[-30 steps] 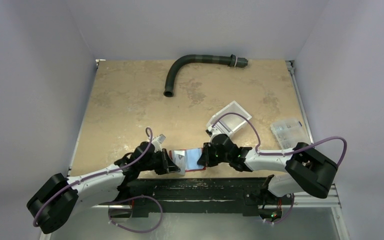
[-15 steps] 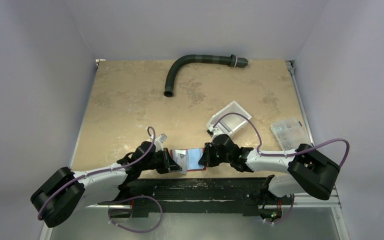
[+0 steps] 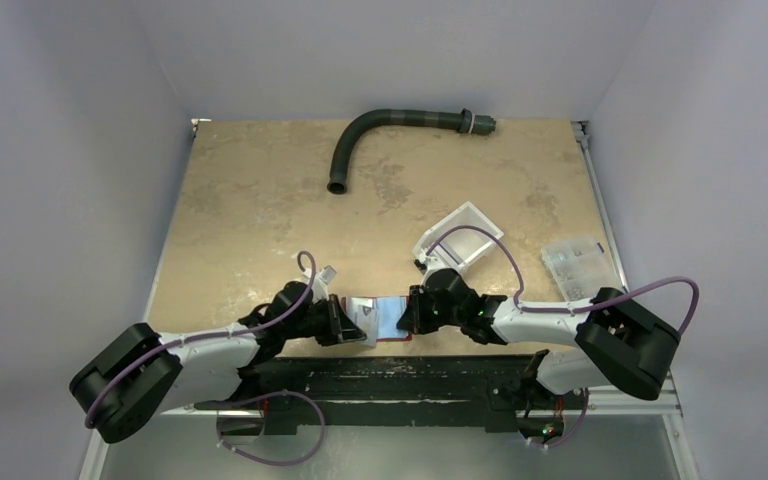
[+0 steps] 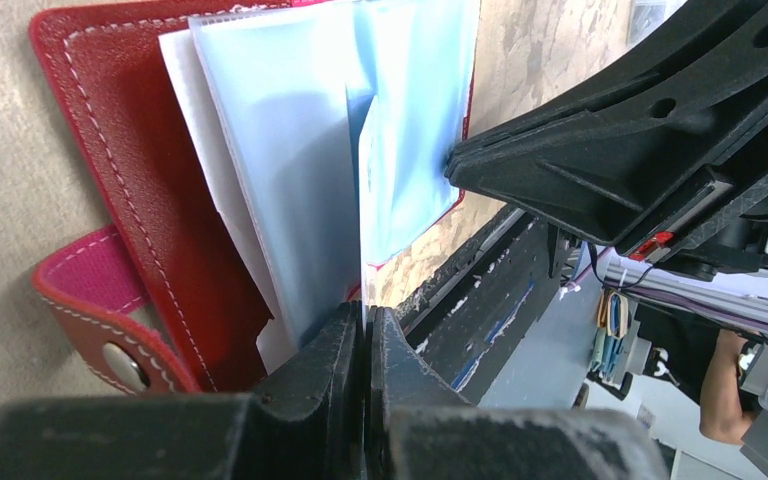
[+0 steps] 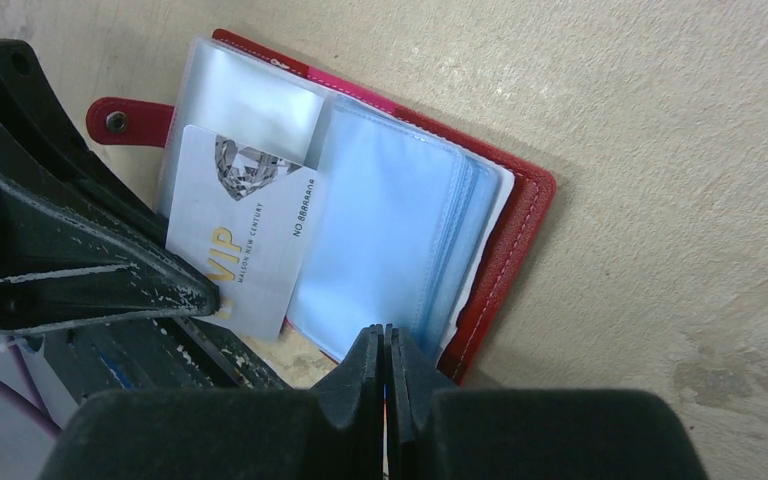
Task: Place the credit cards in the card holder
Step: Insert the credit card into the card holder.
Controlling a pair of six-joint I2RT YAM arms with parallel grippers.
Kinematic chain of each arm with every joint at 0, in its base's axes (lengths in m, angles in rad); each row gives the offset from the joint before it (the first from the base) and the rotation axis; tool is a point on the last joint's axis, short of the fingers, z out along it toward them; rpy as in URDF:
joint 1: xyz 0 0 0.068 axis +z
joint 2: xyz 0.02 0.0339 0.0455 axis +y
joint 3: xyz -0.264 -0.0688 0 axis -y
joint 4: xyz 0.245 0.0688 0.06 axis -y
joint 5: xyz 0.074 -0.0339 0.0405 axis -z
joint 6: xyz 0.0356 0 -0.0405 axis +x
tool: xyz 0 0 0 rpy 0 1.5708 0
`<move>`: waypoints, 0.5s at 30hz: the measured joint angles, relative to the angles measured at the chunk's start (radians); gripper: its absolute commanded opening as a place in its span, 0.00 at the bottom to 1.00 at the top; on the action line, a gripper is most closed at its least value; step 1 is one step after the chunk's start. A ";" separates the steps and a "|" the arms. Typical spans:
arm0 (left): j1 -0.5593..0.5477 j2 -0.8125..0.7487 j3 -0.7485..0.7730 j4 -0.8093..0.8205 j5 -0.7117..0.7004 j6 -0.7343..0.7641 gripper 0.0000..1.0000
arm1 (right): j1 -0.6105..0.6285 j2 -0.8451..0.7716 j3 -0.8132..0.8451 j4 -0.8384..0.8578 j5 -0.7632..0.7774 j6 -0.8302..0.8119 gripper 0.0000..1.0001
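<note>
The dark-red card holder (image 3: 392,336) lies open near the table's front edge, its clear sleeves (image 5: 390,235) fanned out. It also shows in the left wrist view (image 4: 110,150). My left gripper (image 3: 348,326) is shut on a whitish credit card with "VIP" print (image 5: 245,235), seen edge-on in the left wrist view (image 4: 362,200), and holds it against the sleeves on the wallet's left half. My right gripper (image 3: 407,316) is shut with its tips on the edge of the clear sleeves (image 4: 415,130). No other cards show.
A white rectangular bin (image 3: 465,235) stands just behind the right gripper. A clear compartmented box (image 3: 575,262) sits at the right edge. A dark curved hose (image 3: 390,125) lies at the back. The black base rail (image 3: 400,375) runs right below the wallet.
My left arm's elbow has shifted a little to the right. Both grippers and the wallet have stayed almost still.
</note>
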 measured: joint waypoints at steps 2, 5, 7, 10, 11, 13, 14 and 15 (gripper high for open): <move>0.000 0.009 0.001 0.011 0.002 0.000 0.00 | 0.000 0.000 0.000 0.000 0.000 0.000 0.05; 0.001 0.021 0.003 0.024 0.004 0.000 0.00 | 0.000 0.001 0.000 0.000 0.000 -0.001 0.05; 0.002 0.028 0.004 0.035 0.006 0.001 0.00 | 0.000 0.001 0.000 0.000 0.000 -0.001 0.06; 0.003 0.035 0.009 0.040 0.010 0.001 0.00 | 0.000 0.000 0.000 -0.001 0.001 -0.002 0.07; 0.003 0.035 0.010 0.040 0.012 0.001 0.00 | 0.000 0.000 0.000 -0.002 0.001 -0.002 0.08; 0.005 0.034 0.013 0.038 0.014 0.001 0.00 | 0.000 -0.006 0.000 -0.010 0.002 -0.003 0.09; 0.006 0.034 0.015 0.037 0.016 0.002 0.00 | 0.000 -0.011 0.000 -0.017 0.002 -0.004 0.10; 0.006 0.033 0.016 0.037 0.017 0.002 0.00 | 0.000 -0.015 0.000 -0.024 0.002 -0.005 0.11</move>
